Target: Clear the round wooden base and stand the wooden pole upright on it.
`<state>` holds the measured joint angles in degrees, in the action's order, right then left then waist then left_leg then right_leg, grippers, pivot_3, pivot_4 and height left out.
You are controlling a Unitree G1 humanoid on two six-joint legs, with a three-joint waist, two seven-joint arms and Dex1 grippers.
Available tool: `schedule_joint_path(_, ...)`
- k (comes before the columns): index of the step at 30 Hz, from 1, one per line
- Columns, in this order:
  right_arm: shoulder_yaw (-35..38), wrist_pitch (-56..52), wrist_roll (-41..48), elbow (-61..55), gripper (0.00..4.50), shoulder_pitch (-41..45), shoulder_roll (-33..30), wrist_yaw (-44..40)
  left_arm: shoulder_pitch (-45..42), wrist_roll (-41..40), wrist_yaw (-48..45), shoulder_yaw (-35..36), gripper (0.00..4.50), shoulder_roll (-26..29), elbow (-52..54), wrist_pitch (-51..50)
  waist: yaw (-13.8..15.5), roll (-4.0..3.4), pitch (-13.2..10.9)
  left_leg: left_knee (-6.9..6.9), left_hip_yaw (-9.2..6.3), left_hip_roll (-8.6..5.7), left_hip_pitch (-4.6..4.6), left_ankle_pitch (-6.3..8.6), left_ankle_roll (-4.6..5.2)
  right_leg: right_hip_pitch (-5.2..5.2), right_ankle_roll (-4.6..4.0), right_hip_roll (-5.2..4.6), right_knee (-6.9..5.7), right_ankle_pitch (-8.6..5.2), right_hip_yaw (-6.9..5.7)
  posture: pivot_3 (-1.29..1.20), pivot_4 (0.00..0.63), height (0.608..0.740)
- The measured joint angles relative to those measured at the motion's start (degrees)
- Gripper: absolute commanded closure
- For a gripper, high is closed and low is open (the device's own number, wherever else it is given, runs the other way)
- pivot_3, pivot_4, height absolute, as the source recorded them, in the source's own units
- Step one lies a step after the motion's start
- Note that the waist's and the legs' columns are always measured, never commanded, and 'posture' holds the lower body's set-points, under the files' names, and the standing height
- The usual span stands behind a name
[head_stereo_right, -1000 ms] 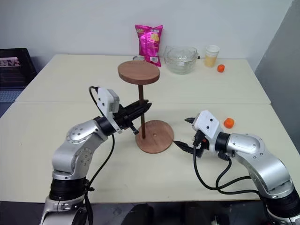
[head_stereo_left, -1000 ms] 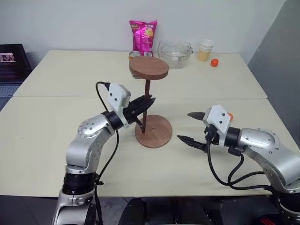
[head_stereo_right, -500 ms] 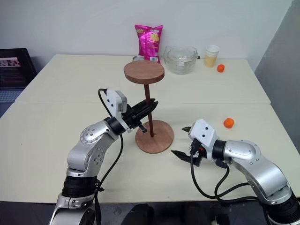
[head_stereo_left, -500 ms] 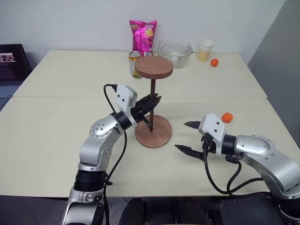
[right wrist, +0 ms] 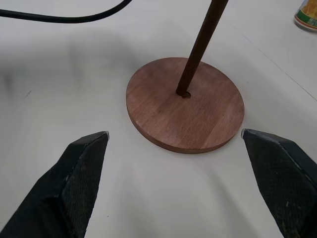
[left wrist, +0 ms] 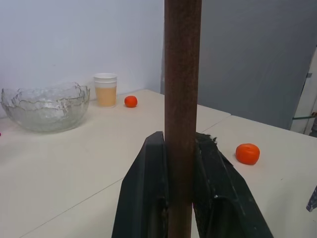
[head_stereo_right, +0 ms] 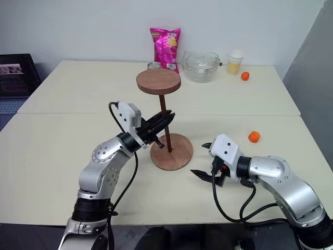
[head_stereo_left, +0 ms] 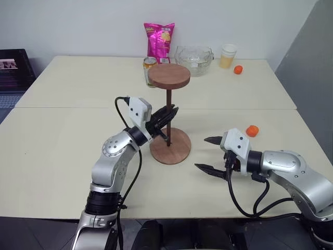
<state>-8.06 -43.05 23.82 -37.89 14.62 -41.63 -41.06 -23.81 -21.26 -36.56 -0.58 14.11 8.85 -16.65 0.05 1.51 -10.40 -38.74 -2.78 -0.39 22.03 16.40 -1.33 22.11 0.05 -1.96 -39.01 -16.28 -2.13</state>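
Bare table (head_stereo_left: 62, 135) l of base (head_stereo_left: 170, 147), tangerine r; snacks crowd far edge.

No legible txt: pink snack bag (head_stereo_left: 159, 39) and can (head_stereo_left: 149, 71) prints too small to read.

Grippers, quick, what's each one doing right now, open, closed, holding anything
Left gripper: closed on the wooden pole, its lower end at the hole in the round wooden base, not yet in it.
Right gripper: open, holding nothing, beside the base.
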Motion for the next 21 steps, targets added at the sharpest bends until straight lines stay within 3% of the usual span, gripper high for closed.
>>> schedule_joint_path(21, 0.0, -0.6, 0.2, -0.6, 0.00, -0.3, -0.3, 0.0, -0.1, 1.4, -1.4, -1.7, 4.23, -0.2, -5.3, 8.1, 0.0, -0.04, 0.0, 0.01, 0.00, 0.00, -0.14, 0.01, 0.01, -0.11, 0.01, 0.01, 0.01, 0.00, -0.01, 0.00, 0.150, 0.740)
